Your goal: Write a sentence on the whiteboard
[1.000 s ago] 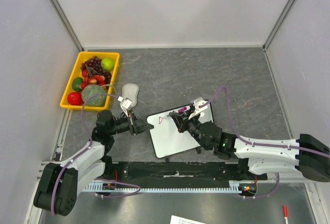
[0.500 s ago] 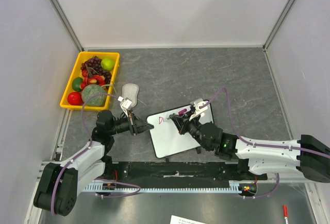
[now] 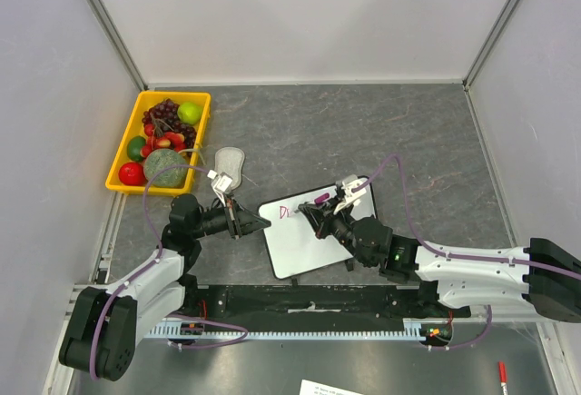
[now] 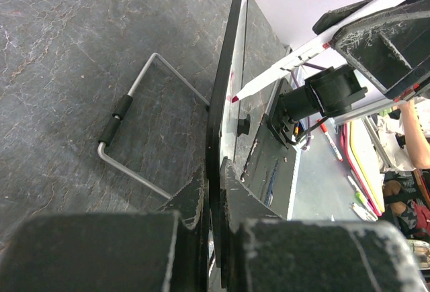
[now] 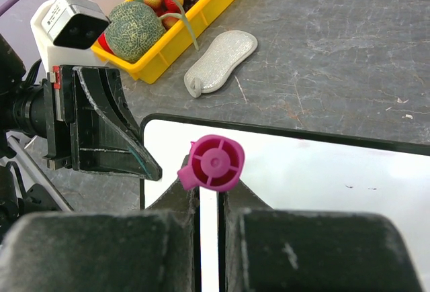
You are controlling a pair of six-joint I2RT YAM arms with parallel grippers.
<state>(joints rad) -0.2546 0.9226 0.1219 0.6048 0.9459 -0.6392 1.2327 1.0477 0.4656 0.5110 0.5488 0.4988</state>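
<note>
While the left gripper (image 3: pixel 257 222) pinches the left rim of the small white black-framed whiteboard (image 3: pixel 304 254), which sits at mid-table before the arms, the right gripper (image 3: pixel 321 212) is clenched round a white marker with a magenta end cap (image 5: pixel 215 163), its tip touching the board near its far left corner. The magenta handwritten sentence (image 3: pixel 285 212) reads only as something like a "D" with a short stroke after it; no brand is legible

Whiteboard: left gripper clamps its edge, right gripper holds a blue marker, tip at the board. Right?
No: the marker is magenta, not blue; the right wrist view shows it. The rest holds: the left gripper clamps the edge of the whiteboard, and the right gripper holds the marker, tip at the board.
</note>
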